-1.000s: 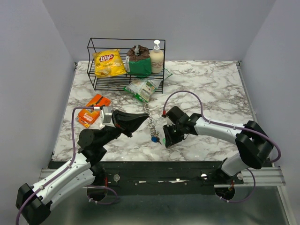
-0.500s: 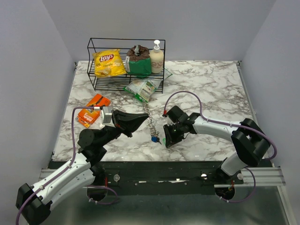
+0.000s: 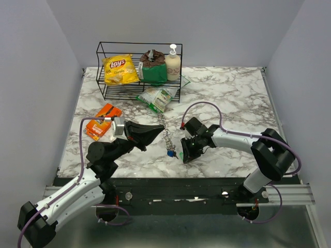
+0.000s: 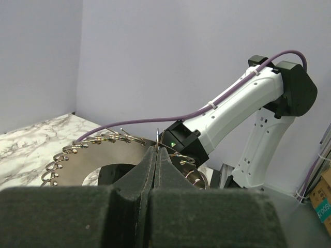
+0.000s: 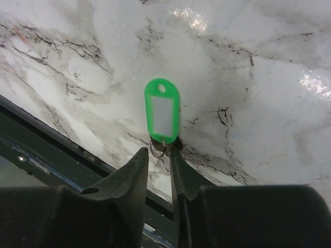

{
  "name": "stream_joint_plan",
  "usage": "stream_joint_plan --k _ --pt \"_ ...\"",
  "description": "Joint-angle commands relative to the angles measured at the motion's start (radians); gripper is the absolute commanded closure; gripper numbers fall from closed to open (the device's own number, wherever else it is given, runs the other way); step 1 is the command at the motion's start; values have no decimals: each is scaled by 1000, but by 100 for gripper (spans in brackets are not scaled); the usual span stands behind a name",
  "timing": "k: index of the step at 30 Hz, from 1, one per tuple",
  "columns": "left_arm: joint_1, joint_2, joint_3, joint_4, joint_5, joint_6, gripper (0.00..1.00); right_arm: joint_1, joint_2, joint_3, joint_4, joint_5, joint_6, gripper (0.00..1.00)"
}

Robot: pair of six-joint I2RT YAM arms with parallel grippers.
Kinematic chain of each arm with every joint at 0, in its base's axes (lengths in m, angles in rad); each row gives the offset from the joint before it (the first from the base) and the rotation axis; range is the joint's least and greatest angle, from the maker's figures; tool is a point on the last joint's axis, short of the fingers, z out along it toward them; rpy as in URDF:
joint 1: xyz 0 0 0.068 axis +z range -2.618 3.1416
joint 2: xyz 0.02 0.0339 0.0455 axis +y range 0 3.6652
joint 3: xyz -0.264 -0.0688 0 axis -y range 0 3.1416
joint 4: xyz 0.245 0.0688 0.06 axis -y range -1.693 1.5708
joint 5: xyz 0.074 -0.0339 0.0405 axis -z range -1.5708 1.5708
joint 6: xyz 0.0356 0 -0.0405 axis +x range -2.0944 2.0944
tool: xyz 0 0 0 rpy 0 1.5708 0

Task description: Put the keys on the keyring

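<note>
one green key (image 5: 162,111) tag, maybe gripped by narrowed right tool (image 5: 158,154), left tool (image 4: 156,153) clamped on one keyring (image 4: 72,147)

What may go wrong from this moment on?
The green plastic key tag sits near the marble table's front edge; the right gripper may knock it off. The left gripper pinches the grey spiral-coil keyring only by a thin wire at its jaws' tips; that may slip.
</note>
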Motion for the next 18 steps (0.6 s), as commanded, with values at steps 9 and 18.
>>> stream_joint_plan --k 9,18 --pt "6 -12 -6 39 27 11 100 -7 45 -17 49 -48 26 78" --pt "6 -21 -7 26 24 17 100 -6 33 -17 49 -21 28 99"
